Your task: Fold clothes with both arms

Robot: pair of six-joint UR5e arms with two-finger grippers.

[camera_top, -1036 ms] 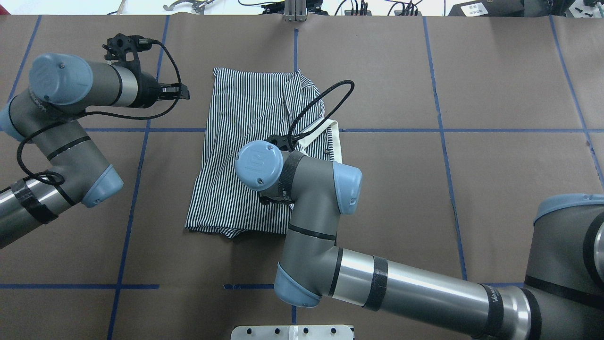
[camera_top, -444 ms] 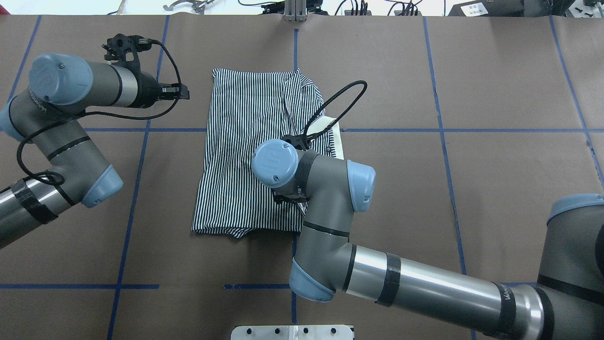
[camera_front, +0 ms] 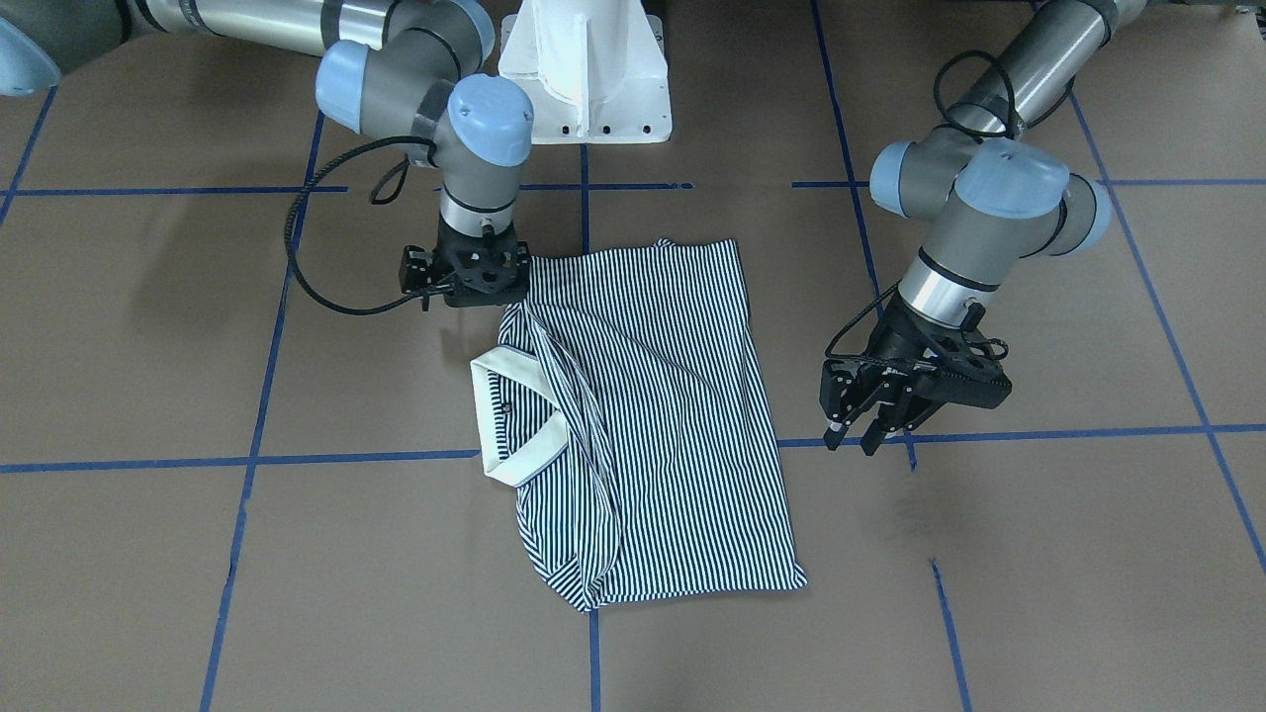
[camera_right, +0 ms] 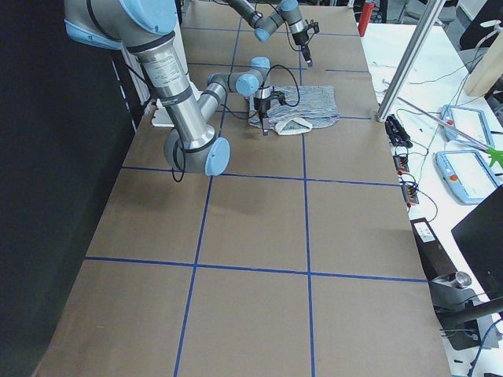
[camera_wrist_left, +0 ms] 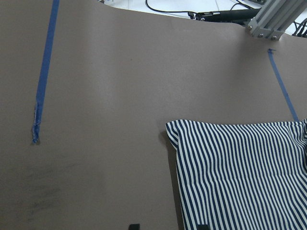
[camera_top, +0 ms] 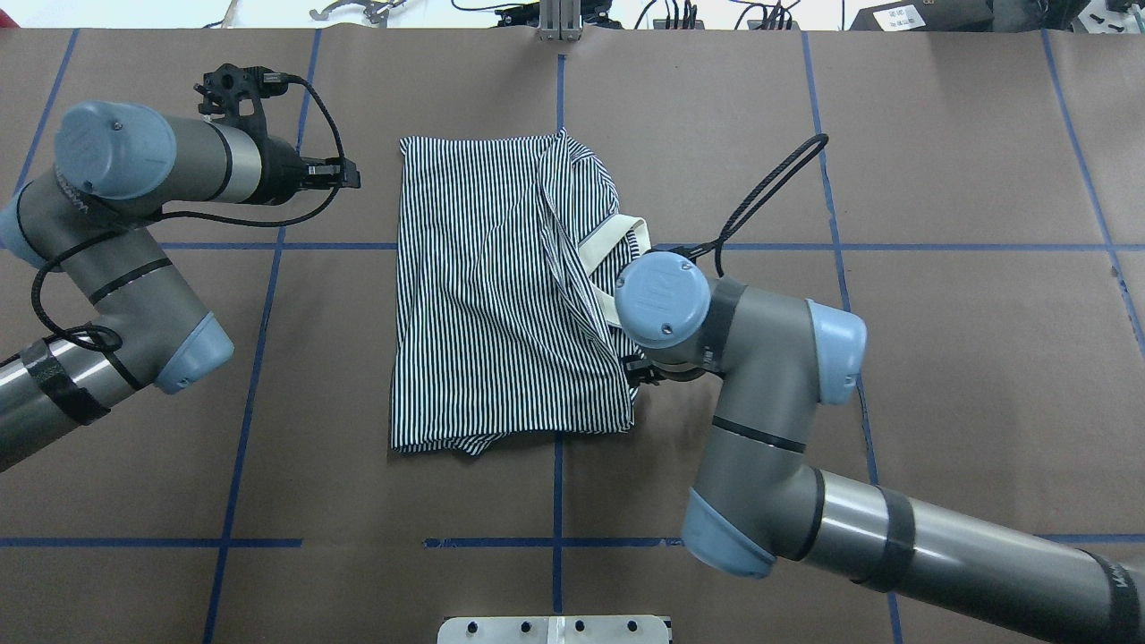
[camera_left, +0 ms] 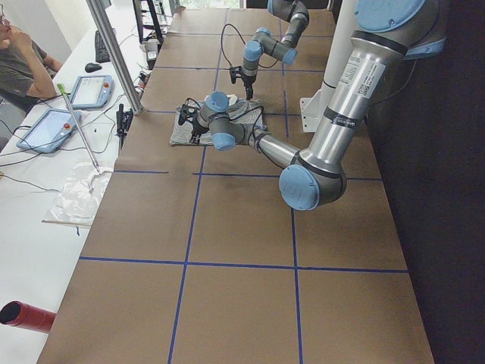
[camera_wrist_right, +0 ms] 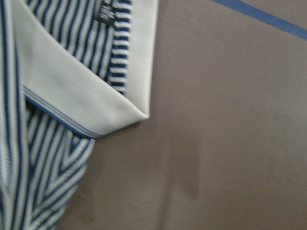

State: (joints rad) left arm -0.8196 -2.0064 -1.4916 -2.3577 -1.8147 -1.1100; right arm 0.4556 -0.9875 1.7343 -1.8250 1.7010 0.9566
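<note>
The striped polo shirt (camera_top: 483,295) lies folded lengthwise at the table's middle, with its white collar (camera_top: 617,241) at its right side; it also shows in the front view (camera_front: 673,415). My right gripper (camera_front: 483,292) points down at the shirt's near right edge. Its fingertips are hidden under the wrist (camera_top: 662,300), and the shirt's edge is drawn out to it. The right wrist view is blurred and shows the collar (camera_wrist_right: 72,96) on bare table. My left gripper (camera_front: 856,437) is open and empty, hovering left of the shirt. The left wrist view shows the shirt's far left corner (camera_wrist_left: 240,172).
The brown table cover (camera_top: 939,161) carries a grid of blue tape lines (camera_top: 259,358). The white pedestal base (camera_front: 584,69) stands at the near edge. An aluminium post (camera_top: 559,18) and cables sit past the far edge. An operator (camera_left: 19,68) sits beside the table.
My right arm has swung to the right, and the shirt's near part has slid and spread to the right with it. The left arm has not moved.
</note>
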